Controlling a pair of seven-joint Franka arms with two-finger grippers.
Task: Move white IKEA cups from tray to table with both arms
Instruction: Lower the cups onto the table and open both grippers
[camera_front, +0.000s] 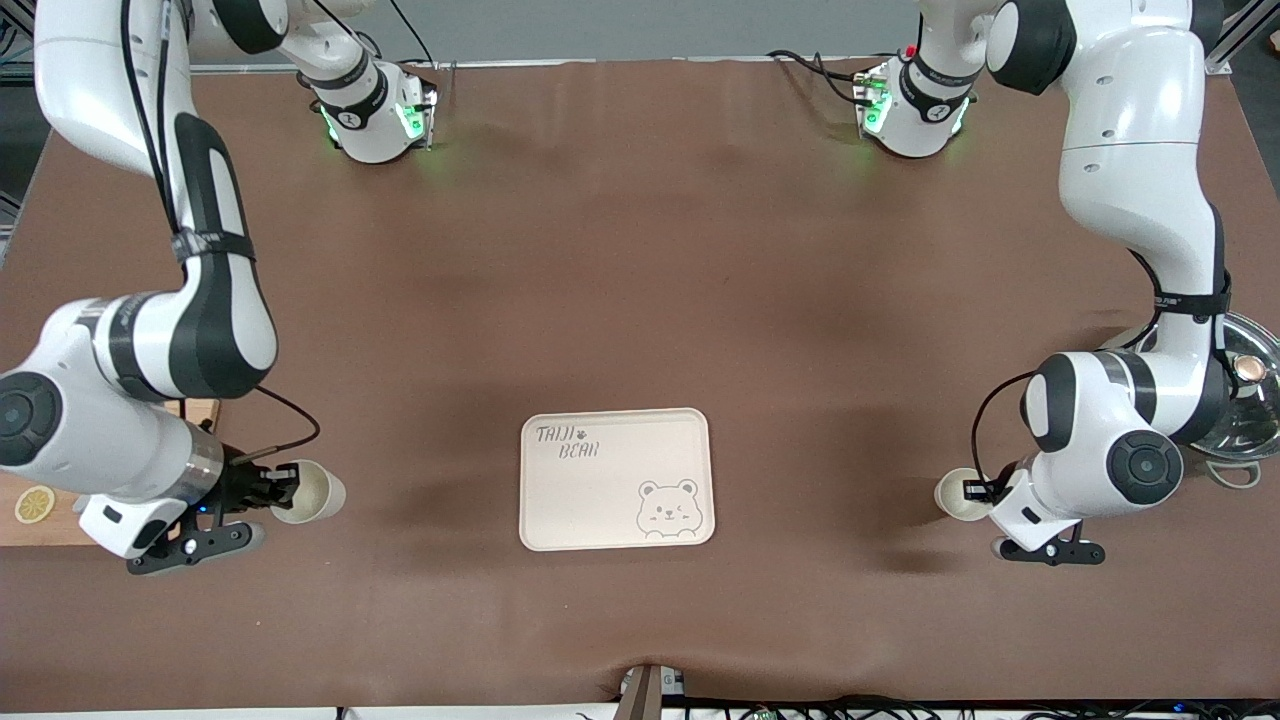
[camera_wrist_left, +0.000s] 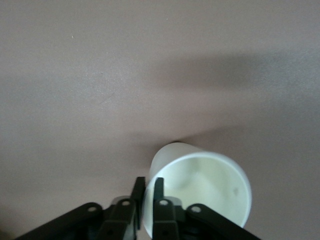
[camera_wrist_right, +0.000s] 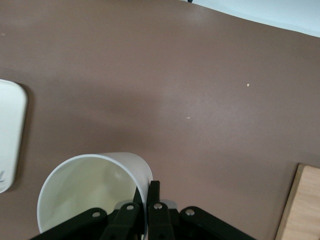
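One white cup (camera_front: 312, 491) is held up above the brown table at the right arm's end, beside the tray. My right gripper (camera_front: 288, 490) is shut on its rim; in the right wrist view the gripper (camera_wrist_right: 149, 187) pinches the wall of this cup (camera_wrist_right: 90, 195), one finger inside. The other white cup (camera_front: 958, 495) stands toward the left arm's end. My left gripper (camera_front: 973, 490) is at its rim. In the left wrist view the gripper (camera_wrist_left: 149, 189) straddles the wall of that cup (camera_wrist_left: 200, 185) with the fingers slightly parted, open.
A cream tray with a bear drawing (camera_front: 615, 480) lies between the two cups, its edge (camera_wrist_right: 10, 135) showing in the right wrist view. A wooden board (camera_front: 40, 505) lies under the right arm. A metal lid (camera_front: 1245, 400) lies by the left arm.
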